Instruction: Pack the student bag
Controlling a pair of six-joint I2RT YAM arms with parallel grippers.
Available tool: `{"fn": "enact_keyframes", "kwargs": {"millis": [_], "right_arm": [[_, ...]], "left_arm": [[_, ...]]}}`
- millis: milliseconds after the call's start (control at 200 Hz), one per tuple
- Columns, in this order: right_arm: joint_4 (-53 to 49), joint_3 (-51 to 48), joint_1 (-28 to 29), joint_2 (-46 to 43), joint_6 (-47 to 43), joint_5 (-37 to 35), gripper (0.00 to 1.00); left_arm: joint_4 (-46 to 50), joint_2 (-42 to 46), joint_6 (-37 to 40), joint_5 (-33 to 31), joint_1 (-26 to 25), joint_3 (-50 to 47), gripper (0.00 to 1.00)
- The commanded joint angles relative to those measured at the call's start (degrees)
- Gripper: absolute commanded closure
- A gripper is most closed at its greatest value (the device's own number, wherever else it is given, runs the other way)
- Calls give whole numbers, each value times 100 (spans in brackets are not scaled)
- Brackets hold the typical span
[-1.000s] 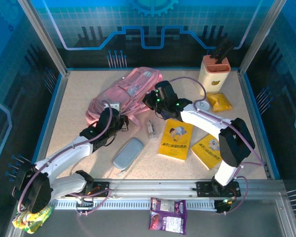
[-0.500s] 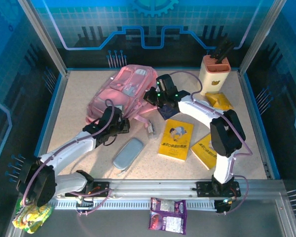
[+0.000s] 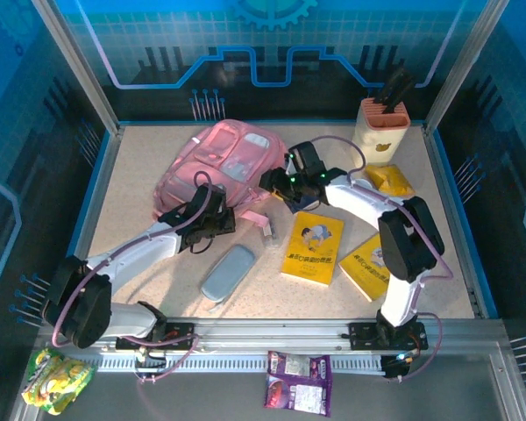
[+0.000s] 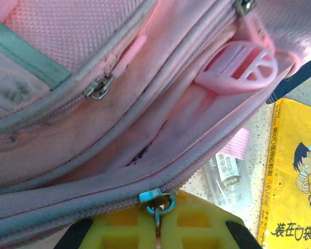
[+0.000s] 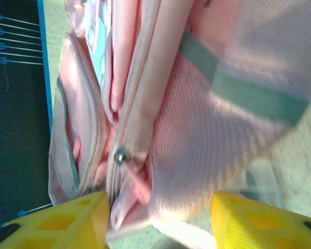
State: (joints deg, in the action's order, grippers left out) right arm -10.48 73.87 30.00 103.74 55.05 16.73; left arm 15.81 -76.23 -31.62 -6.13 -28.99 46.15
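Now right jaws newly apart, student bag (image 3: 223, 162) lying flatter.

A robotics lab test cell, not a lived-in room. Slanting bare aluminium frame posts (image 3: 79, 68) hold translucent blue wall panels (image 3: 351, 35) printed with a gear and circuit traces, boxing in a speckled beige table (image 3: 136, 167) edged in blue. Two white-and-black cabled robot arms (image 3: 131, 259) are bolted to a slotted aluminium rail (image 3: 272, 333) at its near edge. Mismatched props lie on the table: a cream knife block (image 3: 381, 132), yellow picture books (image 3: 312, 246) and a soft pink backpack (image 3: 219, 162).
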Motion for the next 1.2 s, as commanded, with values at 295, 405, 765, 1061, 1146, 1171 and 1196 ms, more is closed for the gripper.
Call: {"fn": "enact_keyframes", "kwargs": {"millis": [295,405,765,1061,1146,1171,1196], "right_arm": [[1129,-294,692,152,1285,204,33],[1296,-225,785,369,1543,35,36],[1158,365,965,867,1479,-966,79],[831,571,927,797,869,-1252,100],[727,673,857,782,626,-1216,100],[665,756,844,806,555,-1203,100],[595,834,818,833,487,-1203,100]], "left_arm": [[17,21,-107,108,-27,347,100],[53,11,-73,211,-27,399,100],[503,-25,216,505,-62,764,100],[1119,366,260,314,-70,453,100],[1268,561,213,208,-52,276,100],[1311,586,211,238,-39,239,100],[1373,591,213,281,-23,227,100]]}}
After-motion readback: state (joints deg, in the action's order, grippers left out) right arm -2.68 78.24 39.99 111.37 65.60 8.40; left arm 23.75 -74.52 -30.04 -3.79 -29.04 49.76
